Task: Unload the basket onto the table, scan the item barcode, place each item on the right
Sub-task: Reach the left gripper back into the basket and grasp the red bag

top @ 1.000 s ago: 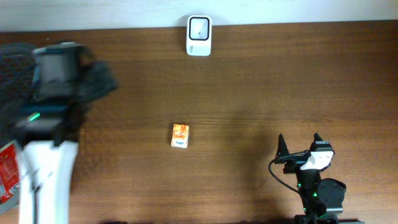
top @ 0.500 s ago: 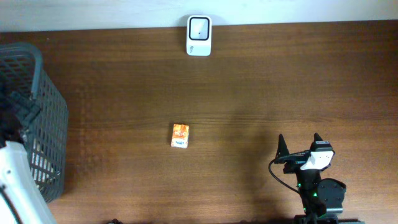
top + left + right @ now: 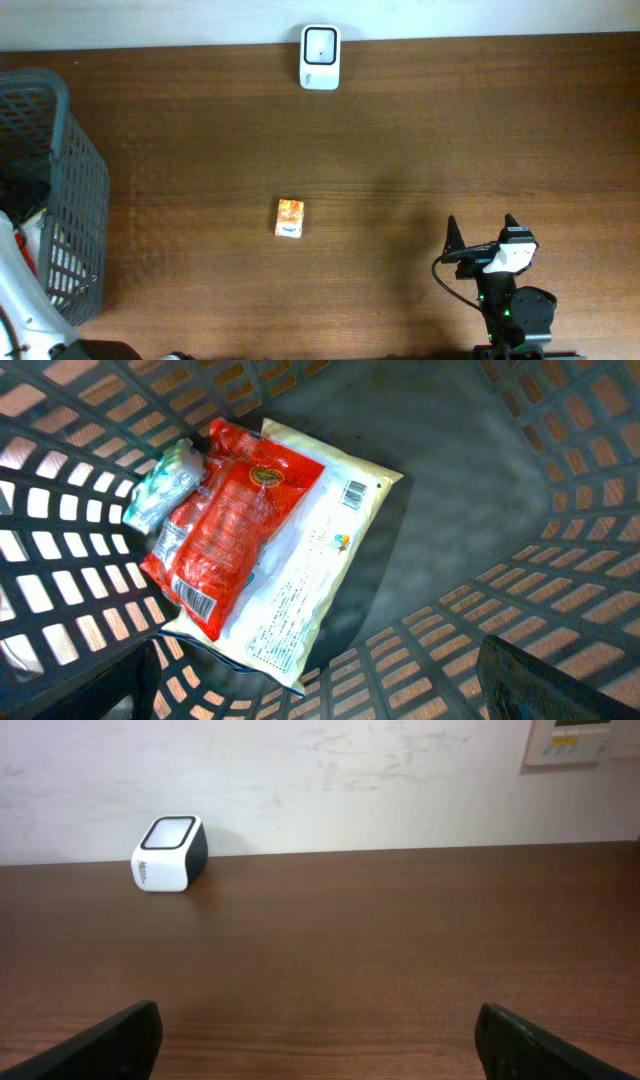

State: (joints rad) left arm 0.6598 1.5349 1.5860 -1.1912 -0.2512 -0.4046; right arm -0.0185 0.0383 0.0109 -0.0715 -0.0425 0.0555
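Left gripper (image 3: pixel 320 685) spread wide, empty, inside grey basket (image 3: pixel 70 190) at bench (image 3: pixel 420 150) left edge. It hangs above red packet (image 3: pixel 235 530), which lies on white pouch (image 3: pixel 330 560).

Likely best: pinch across packet's width, clear of barcode label (image 3: pixel 195 600), avoid snagging mesh.

Scanner (image 3: pixel 320 57) far centre. Right gripper (image 3: pixel 482 228) spread, idle.

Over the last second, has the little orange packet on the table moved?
No. The orange packet lies where it was, the same way below and slightly left of the white scanner.

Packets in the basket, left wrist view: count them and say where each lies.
3. A red packet lies on a larger white packet; a small pale green packet sits against the red one's left side. Others may be hidden beneath.
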